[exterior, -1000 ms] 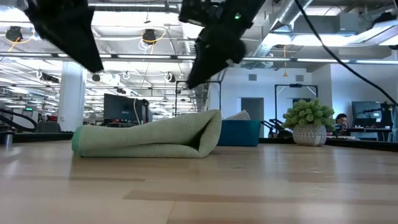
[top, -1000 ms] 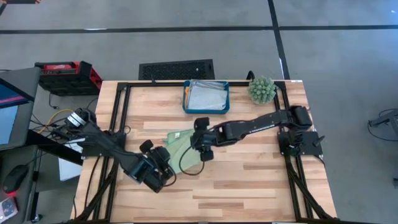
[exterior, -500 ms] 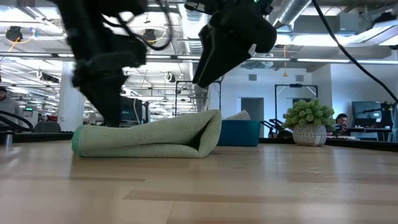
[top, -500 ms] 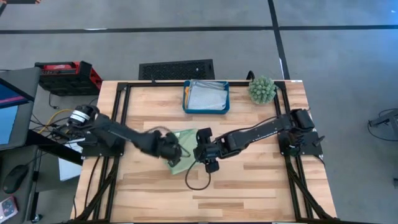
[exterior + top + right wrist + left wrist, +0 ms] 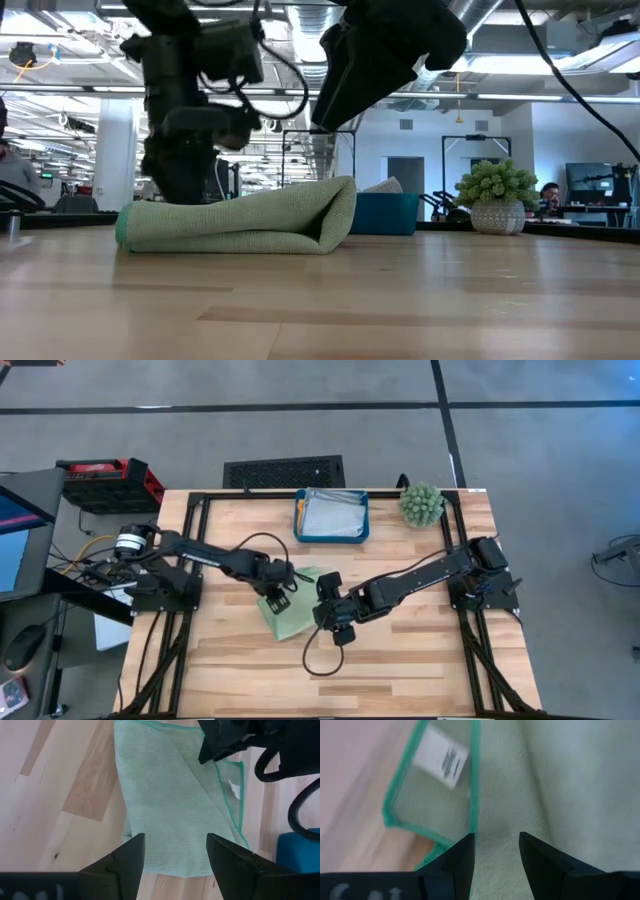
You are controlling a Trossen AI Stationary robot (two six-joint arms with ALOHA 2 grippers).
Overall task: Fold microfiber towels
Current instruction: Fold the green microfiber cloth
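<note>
A light green microfiber towel (image 5: 290,622) lies folded on the table's middle; in the low view (image 5: 240,225) its rounded fold faces right. My left gripper (image 5: 276,600) is open, low over the towel's corner with the white tag (image 5: 442,757), fingers pointing down (image 5: 496,850). My right gripper (image 5: 328,616) is open and empty above the towel's right side (image 5: 175,855), well clear of it in the low view (image 5: 325,115). Pale grey-blue towels lie in the teal tray (image 5: 300,520). An orange edge shows at the tray's left side. My left gripper stands with its open fingertips (image 5: 462,855) close above the towel's top layer, beside the green hem near the tag corner. I cannot tell whether they touch the cloth.
The teal tray stands at the table's far middle. A spiky green plant (image 5: 421,504) stands at the far right corner. A black cable (image 5: 312,660) loops above the table near the right gripper. Bare wood lies along the near edge.
My left gripper has swung from the table's near left up toward the far right and come down at the towel's tag corner. My right gripper has moved a little toward the near edge along the towel's right side. The towel has stayed put.
</note>
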